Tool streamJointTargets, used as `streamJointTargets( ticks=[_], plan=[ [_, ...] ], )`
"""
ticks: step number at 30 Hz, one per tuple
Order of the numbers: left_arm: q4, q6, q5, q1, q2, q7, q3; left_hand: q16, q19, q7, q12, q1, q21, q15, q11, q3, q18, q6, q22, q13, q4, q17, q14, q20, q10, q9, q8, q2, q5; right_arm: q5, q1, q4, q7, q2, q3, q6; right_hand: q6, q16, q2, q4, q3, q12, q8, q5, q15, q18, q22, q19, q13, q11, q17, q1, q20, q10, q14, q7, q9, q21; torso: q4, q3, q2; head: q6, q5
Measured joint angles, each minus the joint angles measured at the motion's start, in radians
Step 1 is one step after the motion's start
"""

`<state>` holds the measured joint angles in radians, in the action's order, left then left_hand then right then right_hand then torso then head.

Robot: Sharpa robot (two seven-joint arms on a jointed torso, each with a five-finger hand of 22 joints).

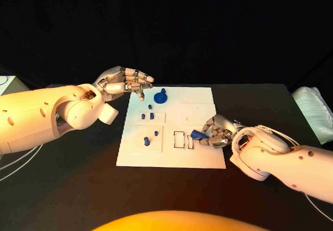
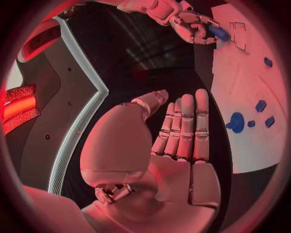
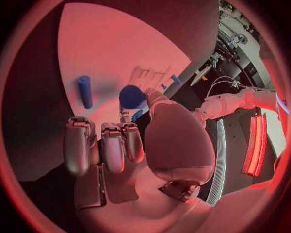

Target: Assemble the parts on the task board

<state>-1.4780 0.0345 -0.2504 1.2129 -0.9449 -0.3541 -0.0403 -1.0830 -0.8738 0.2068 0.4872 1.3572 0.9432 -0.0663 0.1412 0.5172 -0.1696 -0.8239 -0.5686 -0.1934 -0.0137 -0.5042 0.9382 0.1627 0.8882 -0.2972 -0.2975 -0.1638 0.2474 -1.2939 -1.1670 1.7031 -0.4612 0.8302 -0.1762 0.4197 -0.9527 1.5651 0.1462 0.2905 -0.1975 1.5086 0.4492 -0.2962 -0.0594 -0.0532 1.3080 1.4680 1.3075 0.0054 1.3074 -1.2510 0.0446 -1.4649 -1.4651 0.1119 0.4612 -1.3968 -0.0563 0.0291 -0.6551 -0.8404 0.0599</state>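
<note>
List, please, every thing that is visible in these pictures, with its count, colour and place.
task board: one, white, middle of the black table.
table: one, black, under the board.
parts on the board: several, blue; a round one near the far edge, small ones along the left side.
part in hand: one, blue, held over the board's right side.
padded thing: one, white, at the table's right edge.
left robot hand: silver, holds nothing, at the board's far left corner.
right robot hand: silver, pinches the blue part.

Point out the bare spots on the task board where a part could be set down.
The task board is bare along its near edge and at its far right corner, beyond the right hand holding a blue part. It is crowded along the left, with blue parts near the left hand.
</note>
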Motion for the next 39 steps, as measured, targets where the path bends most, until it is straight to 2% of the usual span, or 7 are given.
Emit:
streamJointTargets(
  ticks=[4,9,13,21,26,27,39],
  plan=[
    [0.0,-0.002,0.0,0.0,0.0,0.001,0.0,0.0,0.0,0.0,0.004,-0.005,-0.004,0.0,0.0,-0.001,0.0,0.0,0.003,0.001,0.01,0.0,0.0,0.0,0.0,0.001,0.0,0.005,0.0,0.031,-0.022,0.016,0.012,-0.002,0.003,0.018,0.0,0.0,-0.009,0.0,-0.028,0.026,0.0,0.001,-0.012,0.0,0.0,-0.002,0.0,-0.013,0.0,0.036,-0.009,-0.002,-0.002,0.0,0.0,-0.009,0.0005,-0.0006,0.0,0.002,-0.005],
    [-0.001,-0.005,0.0,0.0,0.001,0.003,0.0,0.0,0.0,0.0,0.004,-0.005,-0.004,0.0,0.0,-0.001,0.0,0.0,0.003,0.001,0.01,0.0,0.0,0.0,0.0,0.001,0.0,0.005,0.0,0.068,-0.029,0.008,0.019,-0.027,0.002,0.015,0.0,0.0,-0.018,-0.001,-0.039,0.026,0.001,0.001,-0.012,0.0,0.0,-0.002,0.0,-0.014,0.0,0.057,-0.009,0.0,-0.001,0.0,0.0,-0.009,0.0005,-0.0013,0.0,0.004,-0.006],
    [-0.002,-0.007,0.0,0.0,0.001,0.004,0.0,0.0,0.0,0.0,0.004,-0.005,-0.004,0.0,0.0,-0.004,0.0,0.0,0.003,0.001,0.013,0.0,0.0,0.0,0.0,0.001,0.0,0.005,0.0,0.095,-0.024,-0.013,0.019,-0.058,-0.001,-0.002,0.0,0.0,-0.02,-0.001,-0.048,0.031,0.001,0.004,-0.016,0.0,0.0,-0.002,0.0,-0.014,0.0,0.072,-0.016,0.0,0.002,0.0,0.0,-0.015,0.0005,-0.0014,-0.001,0.004,-0.003],
    [-0.004,-0.009,0.0,0.0,0.0,0.007,0.0,0.0,0.0,0.0,0.004,-0.005,-0.004,0.0,0.0,-0.004,0.0,0.0,0.003,0.001,0.013,0.0,0.0,0.0,0.0,0.001,0.0,0.005,0.0,0.125,-0.003,-0.046,0.005,-0.1,-0.005,-0.043,0.0,0.0,-0.026,0.0,-0.061,0.035,0.003,0.006,-0.019,0.0,0.0,-0.002,0.0,-0.018,0.0,0.095,-0.016,-0.004,-0.002,0.0,0.0,-0.015,0.0015,0.0003,-0.002,0.001,-0.001],
    [-0.005,-0.009,0.0,0.0,0.0,0.008,0.0,0.0,0.0,0.0,0.004,-0.005,-0.004,0.0,0.0,-0.001,0.0,0.0,0.005,0.001,0.015,0.0,0.0,0.0,0.0,0.001,0.0,0.005,0.0,0.127,0.0,-0.06,-0.005,-0.121,-0.006,-0.061,0.0,0.0,-0.03,0.0,-0.07,0.035,0.012,0.006,-0.019,0.0,0.0,-0.002,0.0,-0.021,0.0,0.123,-0.016,-0.001,-0.002,0.0,0.0,-0.015,0.0012,0.0005,-0.002,-0.003,0.0],
    [-0.005,-0.01,0.0,0.0,0.0,0.008,0.0,0.0,0.0,0.0,0.004,-0.005,-0.004,0.0,0.0,-0.001,0.0,0.0,0.005,0.001,0.015,0.0,0.0,0.0,0.0,0.001,0.0,0.005,0.0,0.125,0.0,-0.064,-0.008,-0.126,-0.006,-0.064,0.0,0.0,-0.037,0.0,-0.077,0.035,0.026,0.006,-0.019,0.0,0.0,-0.002,0.0,-0.021,0.0,0.137,-0.016,-0.001,-0.002,0.0,0.0,-0.015,0.0012,0.0006,-0.002,-0.003,0.0],
    [-0.003,-0.011,0.0,0.0,0.002,0.011,0.0,0.0,0.0,0.0,0.004,-0.005,-0.008,0.0,0.003,-0.001,0.0,0.0,0.006,0.001,0.015,0.0,0.0,0.0,-0.003,0.002,0.0,0.005,0.0,0.088,0.001,-0.087,-0.022,-0.15,-0.006,-0.073,0.001,0.0,-0.053,-0.001,-0.103,0.039,0.031,0.008,-0.019,0.0,-0.001,-0.002,0.0,-0.021,0.0,0.179,-0.016,-0.001,-0.002,0.0,0.0,-0.019,0.0005,0.0003,-0.002,-0.006,0.0]
  ],
)
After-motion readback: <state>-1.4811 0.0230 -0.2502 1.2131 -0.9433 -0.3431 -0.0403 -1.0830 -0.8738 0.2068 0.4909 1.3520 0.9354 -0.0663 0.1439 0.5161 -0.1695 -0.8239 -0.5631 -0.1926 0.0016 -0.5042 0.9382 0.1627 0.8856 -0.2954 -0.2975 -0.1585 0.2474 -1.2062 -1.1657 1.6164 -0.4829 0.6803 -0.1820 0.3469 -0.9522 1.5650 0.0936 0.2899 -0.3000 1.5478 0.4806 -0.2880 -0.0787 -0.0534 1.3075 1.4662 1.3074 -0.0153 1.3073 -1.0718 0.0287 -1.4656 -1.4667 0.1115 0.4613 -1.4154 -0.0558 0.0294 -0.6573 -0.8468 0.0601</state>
